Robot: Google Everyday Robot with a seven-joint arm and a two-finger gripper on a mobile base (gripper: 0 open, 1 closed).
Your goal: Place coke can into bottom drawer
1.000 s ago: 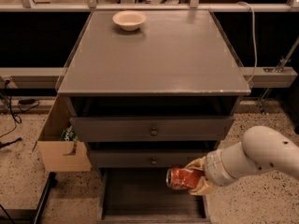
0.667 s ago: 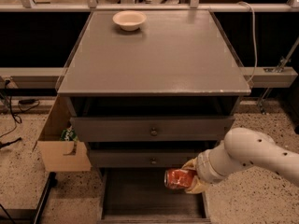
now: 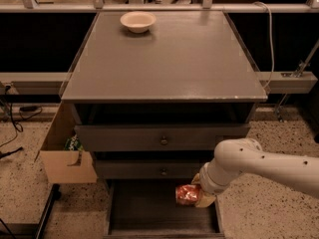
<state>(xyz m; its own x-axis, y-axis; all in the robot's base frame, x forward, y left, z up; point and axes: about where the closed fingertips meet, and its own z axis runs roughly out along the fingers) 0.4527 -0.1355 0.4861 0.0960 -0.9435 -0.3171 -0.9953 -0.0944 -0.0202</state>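
Grey cabinet (image 3: 164,59) centre, flat top. White arm (image 3: 264,164) enters from right, cut off at right edge. Bottom drawer (image 3: 144,210) pulled out toward near side; near edge cut off, floor dark. Top drawer partly pulled out, middle drawer pushed in. Cardboard box (image 3: 65,166) left of cabinet, contents unclear. Cream bowl (image 3: 138,21) on far-left of top. Gripper (image 3: 198,195) over drawer's right side, clamped on coke can (image 3: 187,194); can lies sideways, right end hidden by fingers (image 3: 205,201).
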